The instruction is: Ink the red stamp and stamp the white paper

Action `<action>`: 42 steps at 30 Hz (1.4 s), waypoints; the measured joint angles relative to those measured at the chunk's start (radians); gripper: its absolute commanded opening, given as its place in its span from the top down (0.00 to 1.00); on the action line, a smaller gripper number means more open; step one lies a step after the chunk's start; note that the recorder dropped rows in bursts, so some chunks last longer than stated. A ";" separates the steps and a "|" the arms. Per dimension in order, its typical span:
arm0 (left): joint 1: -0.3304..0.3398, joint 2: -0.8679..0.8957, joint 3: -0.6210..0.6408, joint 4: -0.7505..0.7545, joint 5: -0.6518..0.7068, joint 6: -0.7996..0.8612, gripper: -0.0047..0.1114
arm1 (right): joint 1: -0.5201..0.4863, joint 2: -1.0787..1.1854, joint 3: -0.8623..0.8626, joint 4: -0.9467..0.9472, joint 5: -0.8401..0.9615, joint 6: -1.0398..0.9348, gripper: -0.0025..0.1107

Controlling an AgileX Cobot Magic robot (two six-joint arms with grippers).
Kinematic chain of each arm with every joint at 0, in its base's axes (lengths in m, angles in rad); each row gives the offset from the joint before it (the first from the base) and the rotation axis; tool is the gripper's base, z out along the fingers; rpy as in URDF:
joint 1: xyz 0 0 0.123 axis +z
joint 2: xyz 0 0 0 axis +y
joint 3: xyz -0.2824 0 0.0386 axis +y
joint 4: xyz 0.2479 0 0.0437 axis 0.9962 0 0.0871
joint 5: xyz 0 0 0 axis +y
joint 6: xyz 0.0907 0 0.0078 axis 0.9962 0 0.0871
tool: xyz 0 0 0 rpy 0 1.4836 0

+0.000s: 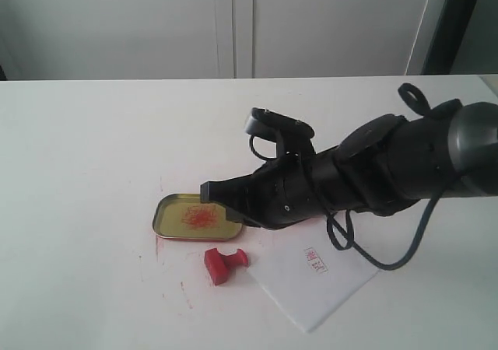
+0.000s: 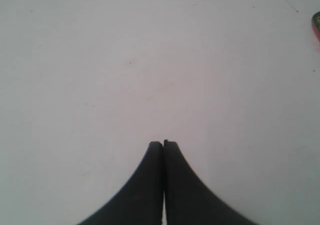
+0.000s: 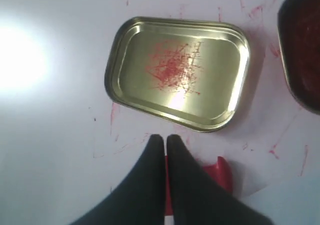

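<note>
Right wrist view: right gripper (image 3: 164, 138) closed, empty, near the red stamp (image 3: 220, 173). Likely light, rigid, slick; grip the knob.

The red stamp (image 1: 225, 264) lies on its side near the gold tin, knob toward the white paper (image 1: 307, 292). The paper lies flat, skewed, bearing a small red imprint (image 1: 317, 260).

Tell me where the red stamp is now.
In the exterior view, the stamp lies on its side left of centre, just nearer the camera than the gold tin and left of the paper.
</note>
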 measured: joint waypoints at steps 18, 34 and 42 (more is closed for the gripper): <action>0.000 0.000 0.000 0.000 0.000 0.000 0.96 | -0.182 -0.136 0.000 -0.574 0.288 0.327 0.98; 0.000 0.000 0.000 0.000 0.000 0.000 0.96 | -0.512 -0.219 0.000 -0.862 0.516 0.464 0.98; 0.000 0.000 0.000 0.000 0.000 0.000 0.96 | -0.548 -0.263 0.000 -1.227 0.535 0.724 0.98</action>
